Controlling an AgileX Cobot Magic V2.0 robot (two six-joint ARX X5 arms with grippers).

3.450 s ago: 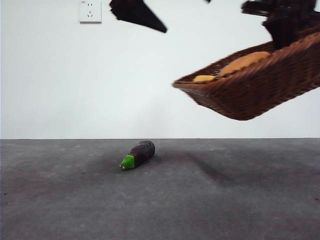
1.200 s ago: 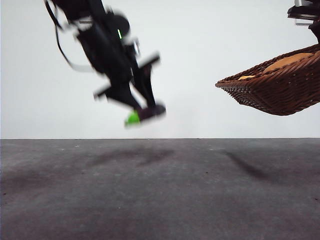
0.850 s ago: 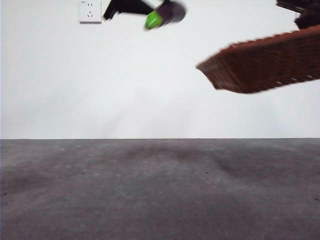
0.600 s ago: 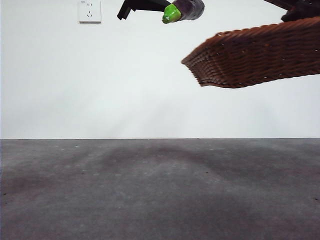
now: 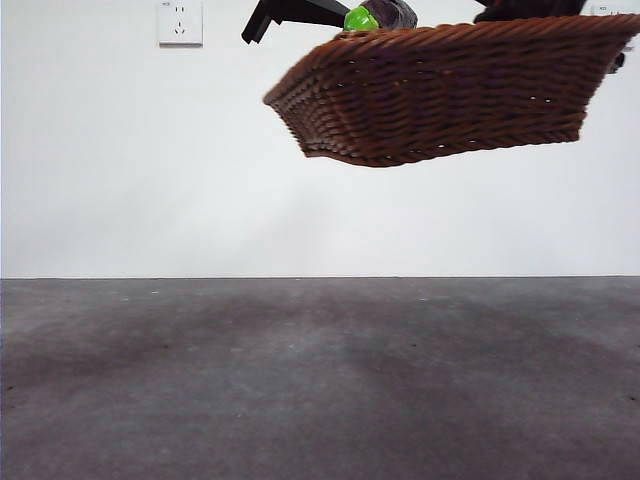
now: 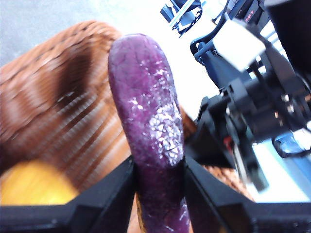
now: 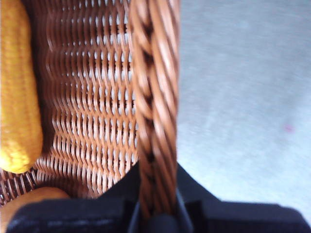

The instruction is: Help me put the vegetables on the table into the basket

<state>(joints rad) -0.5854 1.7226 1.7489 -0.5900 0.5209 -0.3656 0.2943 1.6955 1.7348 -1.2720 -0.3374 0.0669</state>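
The basket [image 5: 450,90] hangs high in the air in the front view, my right gripper [image 7: 154,201] shut on its braided rim [image 7: 153,111]. The dark purple vegetable [image 6: 150,145] with a green cap [image 5: 360,18] is clamped in my left gripper [image 6: 158,184], just above the basket's rim. Inside the basket lie the yellow corn cob [image 7: 17,97] and part of the tan potato [image 7: 29,201]. In the left wrist view the wicker [image 6: 58,111] and a blurred yellow piece [image 6: 34,182] show beneath the purple vegetable. The table [image 5: 320,380] lies bare below.
A white wall socket [image 5: 180,22] is on the back wall at upper left. The other arm's black body [image 6: 252,97] shows close behind the purple vegetable in the left wrist view.
The left gripper picked the purple vegetable off the table and lifted it up and right. The basket swung left and levelled out, coming under the vegetable.
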